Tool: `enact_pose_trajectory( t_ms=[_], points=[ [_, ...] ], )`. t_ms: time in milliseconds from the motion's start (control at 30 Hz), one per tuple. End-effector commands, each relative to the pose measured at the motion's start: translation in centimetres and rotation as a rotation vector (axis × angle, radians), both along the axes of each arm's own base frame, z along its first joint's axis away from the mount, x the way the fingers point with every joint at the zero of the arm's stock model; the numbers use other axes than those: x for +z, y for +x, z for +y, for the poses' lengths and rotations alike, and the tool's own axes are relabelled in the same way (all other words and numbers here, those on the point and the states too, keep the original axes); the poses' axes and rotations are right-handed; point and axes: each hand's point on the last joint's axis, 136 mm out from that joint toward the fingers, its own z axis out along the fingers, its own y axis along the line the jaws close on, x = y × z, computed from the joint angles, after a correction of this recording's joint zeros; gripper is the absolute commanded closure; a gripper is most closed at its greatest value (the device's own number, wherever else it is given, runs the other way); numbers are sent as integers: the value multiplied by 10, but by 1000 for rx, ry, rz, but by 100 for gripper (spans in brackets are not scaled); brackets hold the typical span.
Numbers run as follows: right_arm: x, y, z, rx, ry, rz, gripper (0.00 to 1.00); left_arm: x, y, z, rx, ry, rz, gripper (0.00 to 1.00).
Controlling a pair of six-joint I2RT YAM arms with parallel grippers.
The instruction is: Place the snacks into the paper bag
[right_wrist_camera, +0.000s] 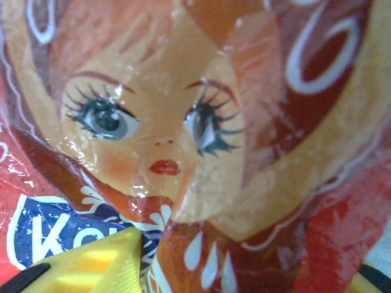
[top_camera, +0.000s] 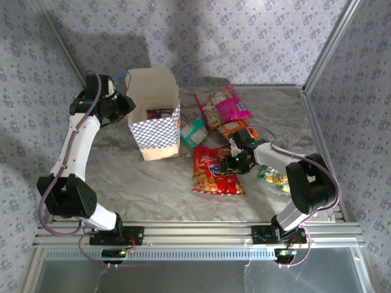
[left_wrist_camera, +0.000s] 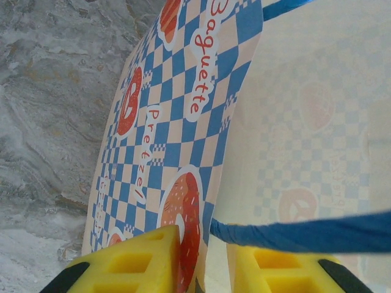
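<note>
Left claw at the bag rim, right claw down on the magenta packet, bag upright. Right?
No. The right claw is on the large red packet, not the magenta packet, which lies farther back. The right wrist view shows red film with a blue label between its fingers. The left claw at the paper bag rim and the bag upright are correct.

The paper bag bears red script on white ovals: "Baguette" at twelve o'clock in the left wrist view and "Pretzel" just left of the centre. The large red packet has a blue label at seven o'clock with white letters "Ko", the rest hidden.
</note>
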Motion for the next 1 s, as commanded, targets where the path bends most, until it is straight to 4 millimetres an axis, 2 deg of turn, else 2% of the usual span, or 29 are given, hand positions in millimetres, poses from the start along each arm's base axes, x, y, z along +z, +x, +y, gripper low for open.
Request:
enact_pose_trajectory(
  t_ms=[0, 133, 433, 967],
  points=[
    [-13, -4, -8, -17, -67, 36, 64, 13, -5, -1, -12, 11, -22, 74],
    [-8, -3, -7, -16, -65, 40, 75, 13, -5, -1, -13, 12, -21, 73],
    [18, 2, -1, 3, -55, -3, 100, 14, -5, -1, -15, 11, -26, 73],
    [58, 12, 11, 63, -62, -78, 100, 17, -4, -2, -23, 12, -32, 73]
  ],
)
